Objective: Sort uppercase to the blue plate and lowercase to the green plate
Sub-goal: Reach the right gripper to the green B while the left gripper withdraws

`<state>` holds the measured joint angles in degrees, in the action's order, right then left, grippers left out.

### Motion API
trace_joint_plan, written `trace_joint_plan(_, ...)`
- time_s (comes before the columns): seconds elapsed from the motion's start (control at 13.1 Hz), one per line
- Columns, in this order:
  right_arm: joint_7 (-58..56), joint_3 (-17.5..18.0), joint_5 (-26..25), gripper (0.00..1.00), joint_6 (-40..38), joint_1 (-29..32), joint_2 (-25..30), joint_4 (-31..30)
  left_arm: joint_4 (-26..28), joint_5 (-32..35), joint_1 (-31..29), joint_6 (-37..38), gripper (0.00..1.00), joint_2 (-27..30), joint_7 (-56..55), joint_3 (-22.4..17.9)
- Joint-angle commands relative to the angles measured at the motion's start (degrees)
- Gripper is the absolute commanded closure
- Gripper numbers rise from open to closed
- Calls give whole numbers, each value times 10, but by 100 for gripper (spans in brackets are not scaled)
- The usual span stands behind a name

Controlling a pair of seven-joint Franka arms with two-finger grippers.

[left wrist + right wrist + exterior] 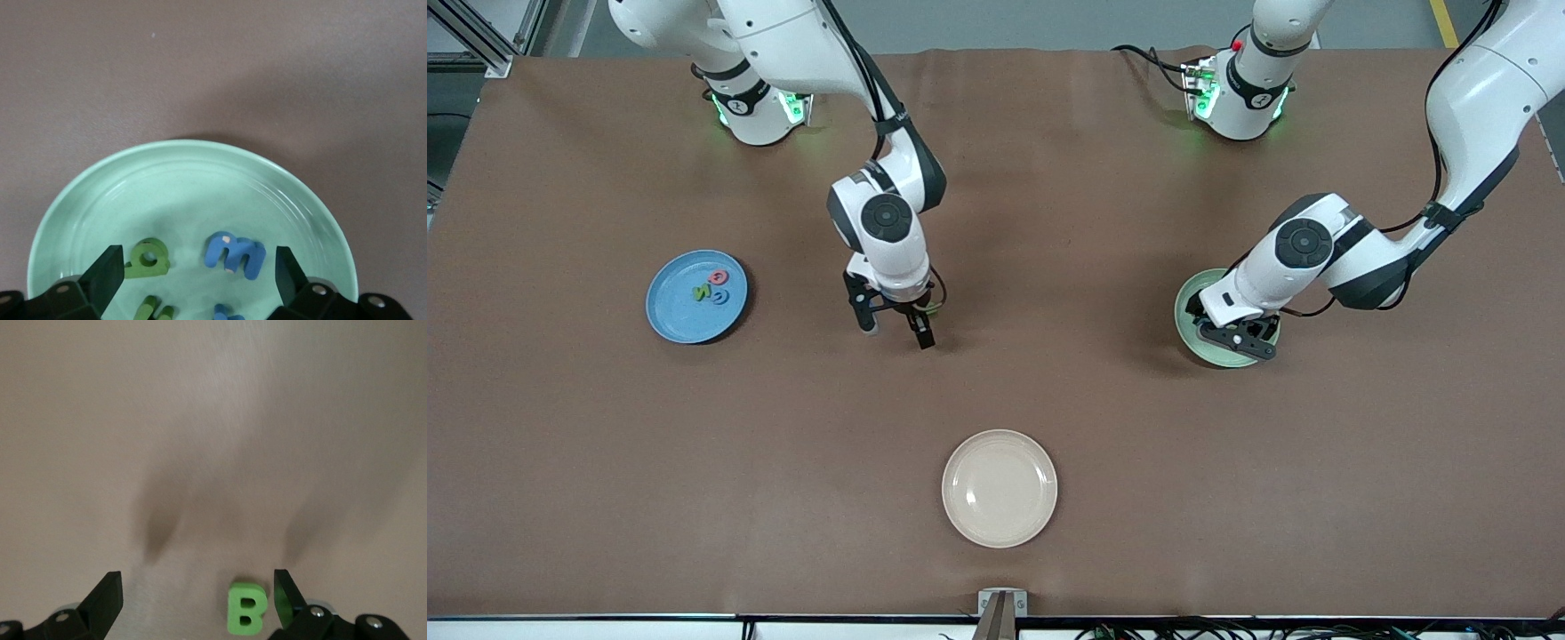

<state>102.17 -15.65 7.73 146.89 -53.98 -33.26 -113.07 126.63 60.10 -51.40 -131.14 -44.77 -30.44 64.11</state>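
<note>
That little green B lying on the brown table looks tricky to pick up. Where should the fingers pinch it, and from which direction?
From straight above: the green B lies flat on the table, so only its thin edges can be pinched. The open right gripper hangs over it. I would center it, then close one finger on the straight spine and one on the two bumps.

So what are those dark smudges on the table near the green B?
Right wrist view: shadows of the right gripper and its open fingers, soft-edged on the table above the B. Front view: the same kind of shadow lies on the table by each arm. Left wrist view: pale glare streaks on the green plate.
</note>
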Motion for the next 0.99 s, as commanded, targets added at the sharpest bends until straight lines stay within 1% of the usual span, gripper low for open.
trace_joint_plan(0.0,14,7,4,1,-10,-5,-13,12,-19,-30,-4,4,0,13,3,5)
trace_joint_plan(0.08,13,8,4,2,-11,-9,-13,10,-28,-63,-1,4,0,23,10,7)
trace_joint_plan(0.15,13,8,4,2,-13,-11,-13,9,-35,-109,1,3,0,40,28,7)
trace_joint_plan(0.23,13,11,5,3,-17,-12,-13,9,-36,-164,9,1,0,72,63,3)
trace_joint_plan(0.3,13,12,5,3,-18,-13,-13,8,-34,-235,14,1,0,112,112,-3)
trace_joint_plan(0.38,12,13,5,5,-19,-15,-13,5,-33,-308,15,1,0,155,162,-13)
trace_joint_plan(0.46,9,16,4,7,-25,-15,-9,0,-31,-367,15,4,0,191,205,-20)
trace_joint_plan(0.53,7,16,4,8,-33,-15,-7,-1,-30,-420,15,11,0,226,250,-35)
trace_joint_plan(0.61,7,16,4,10,-34,-16,-5,-1,-31,-456,13,27,0,251,283,-49)
trace_joint_plan(0.69,6,17,4,12,-34,-16,-4,-2,-34,-503,11,42,0,287,317,-69)
trace_joint_plan(0.76,5,19,4,16,-35,-17,-4,-2,-35,-533,11,61,0,322,344,-88)
trace_joint_plan(0.84,4,19,4,24,-35,-17,-3,-6,-38,-559,9,82,0,353,376,-112)
trace_joint_plan(0.91,4,19,4,31,-34,-17,-2,-7,-49,-568,9,104,0,370,398,-130)
